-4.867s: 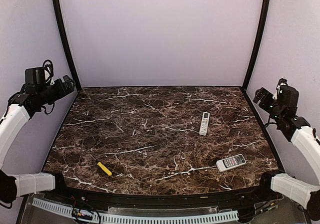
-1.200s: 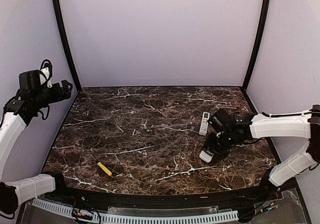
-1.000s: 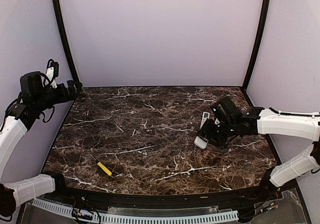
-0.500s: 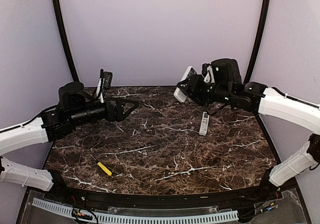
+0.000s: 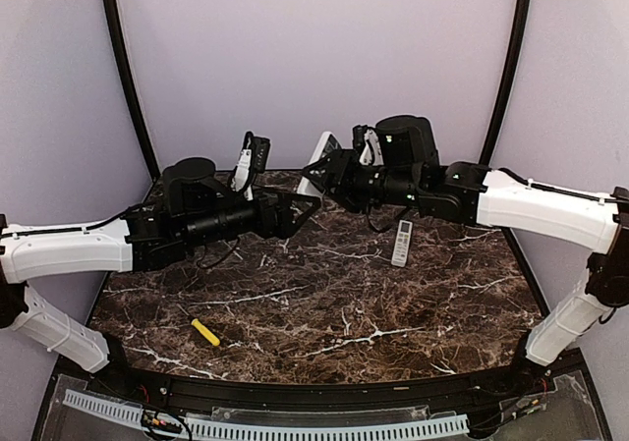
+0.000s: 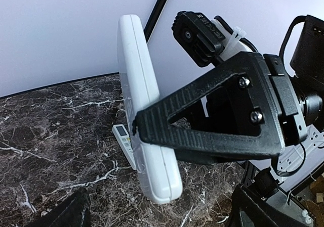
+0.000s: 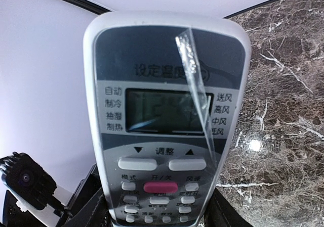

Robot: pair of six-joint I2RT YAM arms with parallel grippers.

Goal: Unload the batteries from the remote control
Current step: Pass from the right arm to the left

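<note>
A white remote control (image 5: 320, 156) hangs in the air above the back middle of the table, my right gripper (image 5: 339, 174) shut on its lower body. In the right wrist view its face (image 7: 167, 121) shows a screen, a red button and a peeling clear film. My left gripper (image 5: 300, 209) is open just left of and below this remote, and its wrist view shows the remote's narrow side edge crossed by a black right finger (image 6: 212, 131). The batteries are hidden.
A second, slimmer white remote (image 5: 403, 243) lies face up on the marble table (image 5: 295, 294) at the right, also in the left wrist view (image 6: 124, 137). A yellow-handled screwdriver (image 5: 205, 332) lies near the front left. Purple walls close in the back and sides.
My right gripper picked the remote off the table's right side, lifted it and carried it left to the back middle. My left arm swung in from the left wall towards it.
</note>
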